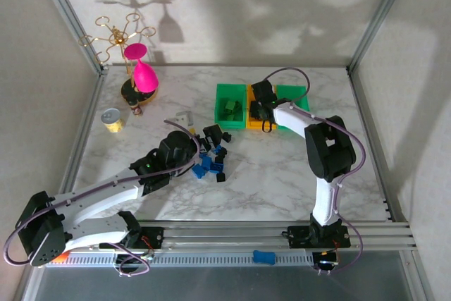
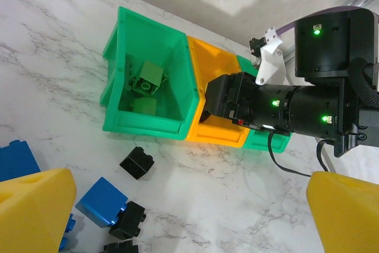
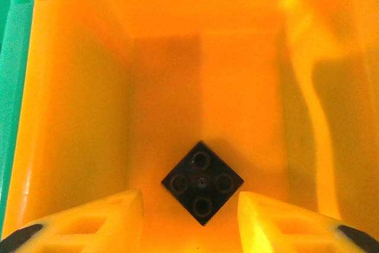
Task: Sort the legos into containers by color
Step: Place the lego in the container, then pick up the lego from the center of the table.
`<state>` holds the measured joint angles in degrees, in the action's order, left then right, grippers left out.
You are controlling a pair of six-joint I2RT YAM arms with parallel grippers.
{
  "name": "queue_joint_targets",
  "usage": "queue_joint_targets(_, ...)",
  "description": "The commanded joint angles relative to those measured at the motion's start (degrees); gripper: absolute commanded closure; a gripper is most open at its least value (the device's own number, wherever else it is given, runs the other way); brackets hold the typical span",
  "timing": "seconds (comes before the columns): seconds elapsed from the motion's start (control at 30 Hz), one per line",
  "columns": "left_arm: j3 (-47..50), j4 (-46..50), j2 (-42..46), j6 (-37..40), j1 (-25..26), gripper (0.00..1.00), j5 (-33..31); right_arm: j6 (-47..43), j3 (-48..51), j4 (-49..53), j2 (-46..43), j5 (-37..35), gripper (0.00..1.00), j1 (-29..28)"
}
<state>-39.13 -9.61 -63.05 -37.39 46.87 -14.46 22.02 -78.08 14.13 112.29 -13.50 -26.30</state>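
The right gripper [image 3: 189, 210] is parked right down inside the yellow-orange bin [image 3: 77, 87], and its two yellow fingers [image 3: 89, 220] are spread well apart, so nothing is being pinched. A single black brick [image 3: 201, 183] is seen lying studs-up on that bin's floor, between the fingertips. The left one is clearly off it. The right tip is so close to a corner that contact can't be called either way. From the top camera the same gripper [image 1: 262, 107] is seen dipped into the yellow-orange bin [image 1: 252, 124]. A green bin [image 1: 230, 103] is set touching it on its left, and a second green bin [image 1: 294, 99] on its other side is mostly covered by the arm. Green bricks [image 2: 148, 81] are piled in the left-hand green bin [image 2: 115, 63], right next to the yellow-orange bin [image 2: 204, 130]. The left gripper [image 2: 189, 217] is held wide open too, nothing between its pads, nearer the arm bases than the yellow-orange bin, over the loose pile [image 1: 211, 156]. In that pile a blue brick [image 2: 102, 201] is found touching a black one [image 2: 127, 220], and another black piece [image 2: 137, 162] sits alone, just in front of the bins on the marble table [image 2: 53, 57].
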Motion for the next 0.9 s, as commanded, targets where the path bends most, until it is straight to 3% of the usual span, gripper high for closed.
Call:
queue_joint_targets(0.0,0.01,-0.28,1.24,1.26,-0.55,0.0,1.0,-0.66,-1.37,0.8,-1.72,-0.51,0.52,0.11)
queue_joint_targets(0.27,0.34,-0.06,2.39,0.58,-0.68,0.0,1.44,-0.07,2.29,1.62,-9.94,1.87,0.52,-1.06)
queue_joint_targets(0.53,2.4,1.06,4.15,-1.23,-0.73,0.0,0.93,1.81,12.09,0.24,-18.77,3.02,0.51,-5.9)
queue_joint_targets(0.87,7.52,2.42,7.46,-5.16,-0.73,0.01,-2.26,4.25,16.48,-3.55,-17.85,3.29,0.44,-15.56)
